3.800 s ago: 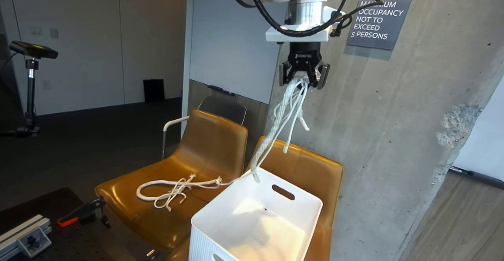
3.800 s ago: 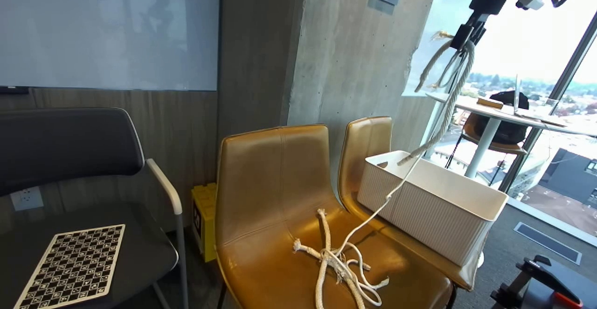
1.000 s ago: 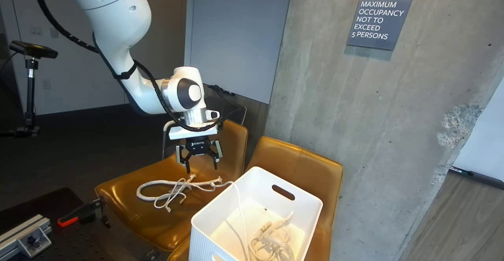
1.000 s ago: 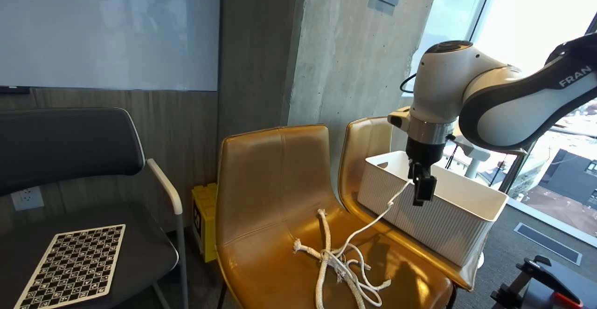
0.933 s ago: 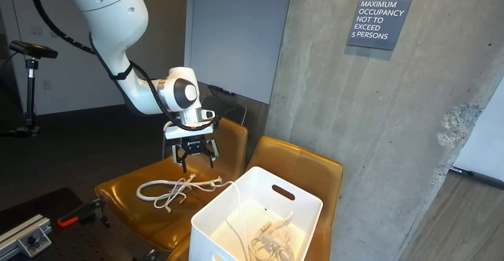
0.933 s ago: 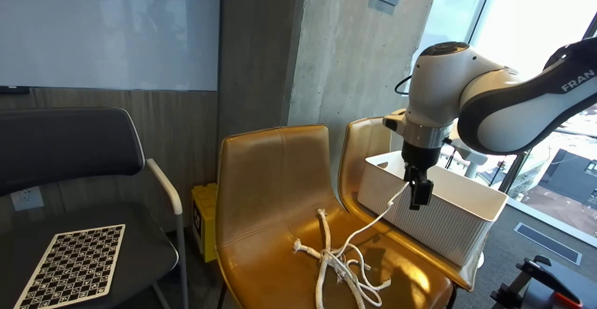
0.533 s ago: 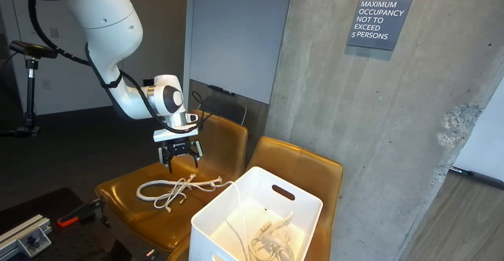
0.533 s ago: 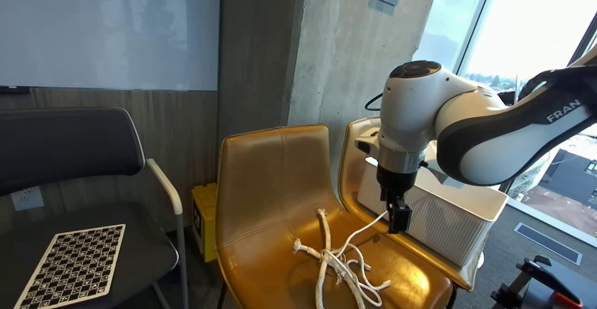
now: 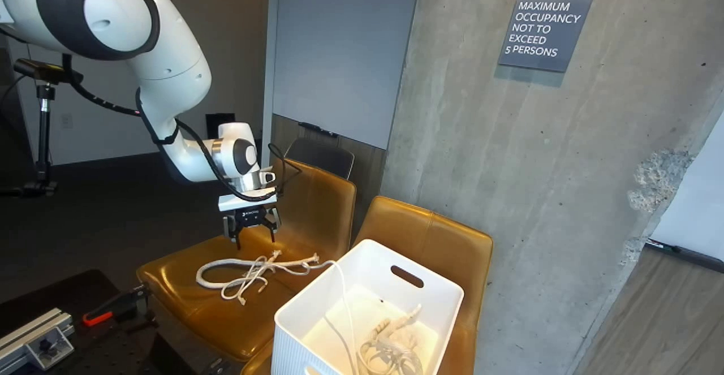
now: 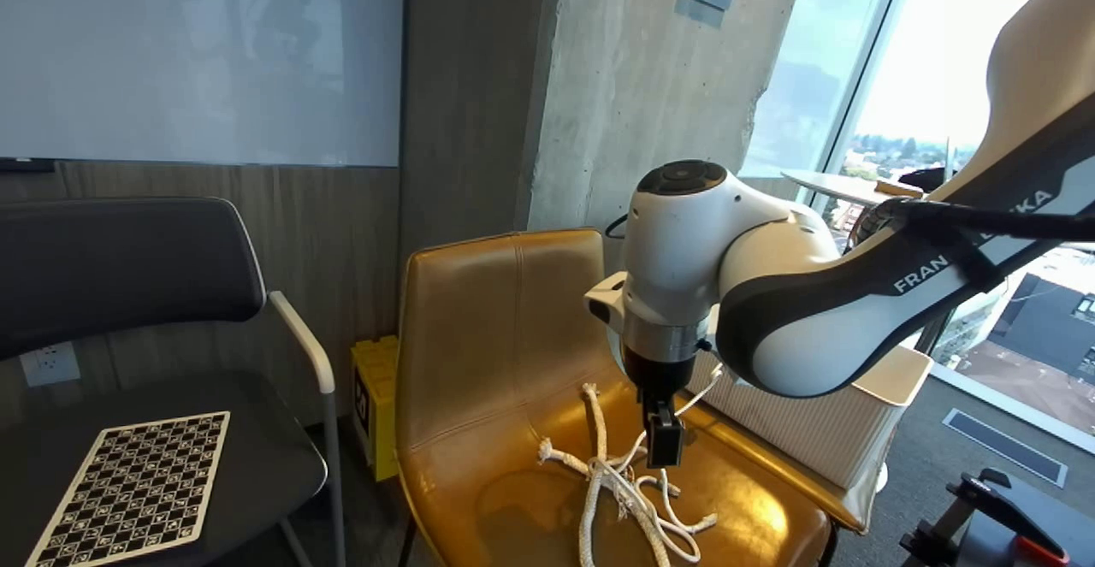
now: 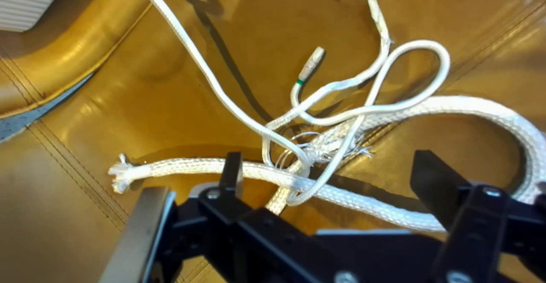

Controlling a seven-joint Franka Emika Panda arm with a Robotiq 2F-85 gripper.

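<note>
The gripper (image 9: 255,241) hangs over the seat of a brown chair (image 10: 505,310), its two fingers (image 11: 232,172) spread wide with a broad gap between them. In the wrist view they come in from the bottom edge, one left of centre, the other toward the right.

On that seat, below the gripper, lies white rope (image 11: 324,146). In the wrist view its frayed end sits at middle left, a thick strand crosses behind the fingertips toward the lower right, a knot lies near the centre, and a thick loop bends round at the right edge. Two slimmer ends with wrapped tips point toward the top.

A thin cord (image 11: 213,83) runs from the knot to the upper left of the wrist view. In an exterior view it passes over the rim of a white bin (image 9: 370,267) and down inside, where a rope bundle (image 9: 390,347) lies at the bottom of the frame. The bin stands on a second brown chair (image 9: 430,225), just beside the first.

At the far left of an exterior view, a black chair (image 10: 120,276) bears a patterned board (image 10: 133,490); a yellow box (image 10: 382,379) stands between it and the brown chair. A grey sign (image 9: 543,31) hangs at upper right on a concrete wall (image 9: 481,154).
</note>
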